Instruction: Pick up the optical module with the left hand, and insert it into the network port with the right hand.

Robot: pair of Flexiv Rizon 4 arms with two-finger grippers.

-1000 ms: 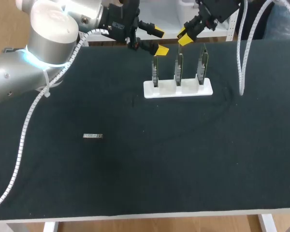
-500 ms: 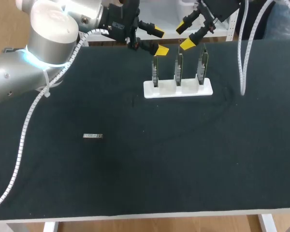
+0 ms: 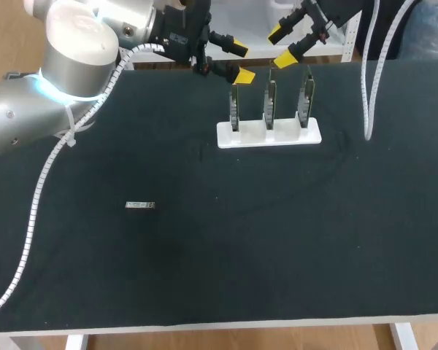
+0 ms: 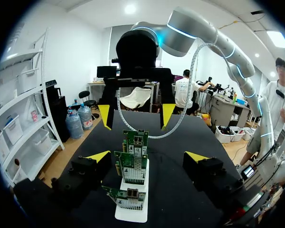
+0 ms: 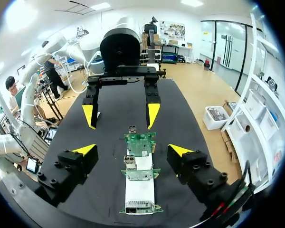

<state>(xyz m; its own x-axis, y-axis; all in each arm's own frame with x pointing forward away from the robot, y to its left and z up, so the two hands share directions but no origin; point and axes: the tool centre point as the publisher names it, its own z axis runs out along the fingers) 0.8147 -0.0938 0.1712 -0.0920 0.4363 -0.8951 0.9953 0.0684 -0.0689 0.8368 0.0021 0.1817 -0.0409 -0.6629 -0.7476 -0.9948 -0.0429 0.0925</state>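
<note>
The optical module [image 3: 139, 205], a small silver bar, lies alone on the black table left of centre, far from both grippers. A white stand [image 3: 269, 133] at the back holds three upright network cards [image 3: 268, 104]. My left gripper [image 3: 241, 63] hangs open and empty just behind the stand's left end. My right gripper [image 3: 281, 46] is open and empty above and behind the stand's middle. In the left wrist view my gripper [image 4: 147, 157] straddles the row of cards [image 4: 131, 167], with the right gripper [image 4: 137, 116] facing it. The right wrist view shows its gripper [image 5: 132, 150] open over the cards [image 5: 140, 142].
A white ribbed cable [image 3: 366, 80] hangs from my right arm over the table's back right. Another ribbed cable [image 3: 35, 204] trails from my left arm along the left side. The black tabletop [image 3: 263, 248] stretches in front of the stand.
My right gripper's fingers have spread from nearly shut to wide apart, and it has lifted slightly back from the cards. The left arm and the module have not moved.
</note>
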